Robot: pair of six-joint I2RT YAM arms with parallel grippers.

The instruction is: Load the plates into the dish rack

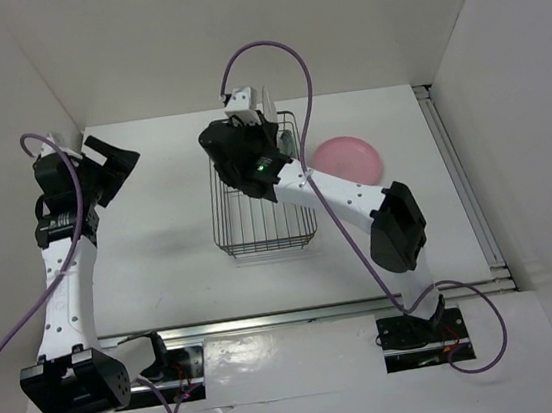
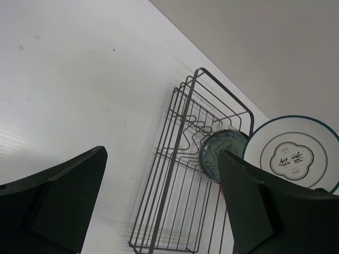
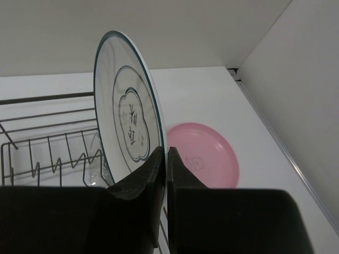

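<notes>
Gripping one plate: right gripper has both fingers pinched tight on the lower rim of the white plate with teal rim, which is upright on edge with its stamped white underside showing. It sits over the far end of the dish rack; can't tell if it touches the wires. 1 dish rack, black wire, with one row of wavy upright prongs, standing mid-table between the two arms. Plates counted: 3 for sure. 1 held, 1 teal patterned plate standing on edge inside the rack at the far end just beside the held one, and 1 pink plate lying flat on the table just right of the rack, outside it. There is a glassy glint low in the rack in the right wrist view, too unclear to call a fourth plate. Left gripper has its jaws spread wide with nothing between them. It is raised over the left side of the table, well apart from the rack and aimed toward it
</notes>
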